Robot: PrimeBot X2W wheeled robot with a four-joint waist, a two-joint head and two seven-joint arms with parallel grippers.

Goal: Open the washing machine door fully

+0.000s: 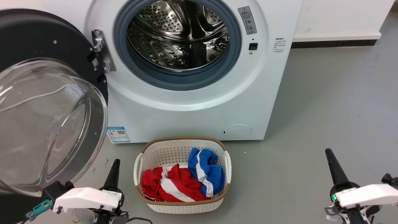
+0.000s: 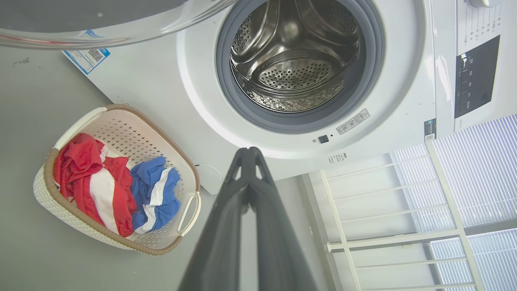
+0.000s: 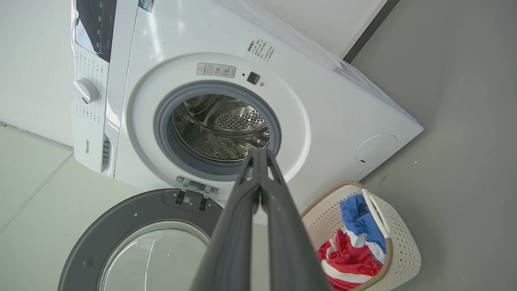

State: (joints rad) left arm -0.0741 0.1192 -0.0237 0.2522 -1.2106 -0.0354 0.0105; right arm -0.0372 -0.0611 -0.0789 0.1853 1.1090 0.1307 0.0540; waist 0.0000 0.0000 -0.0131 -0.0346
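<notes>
- black-rimmed washing machine door (image 1: 46, 124) stands wide open on its hinge (image 1: 101, 51), left of the white washing machine (image 1: 192, 105), glass bowl bulging toward the near side.
- steel drum (image 1: 178, 34) exposed inside the grey-blue gasket (image 1: 236, 53).
- left gripper (image 1: 115, 164) near the door's lower edge, apart from it, fingers together, empty.
- right gripper (image 1: 329, 153) at near right over the floor (image 1: 335, 102), fingers together, empty.
- white basket (image 1: 182, 143) in front of the machine, holding red and blue clothes (image 1: 186, 182).
</notes>
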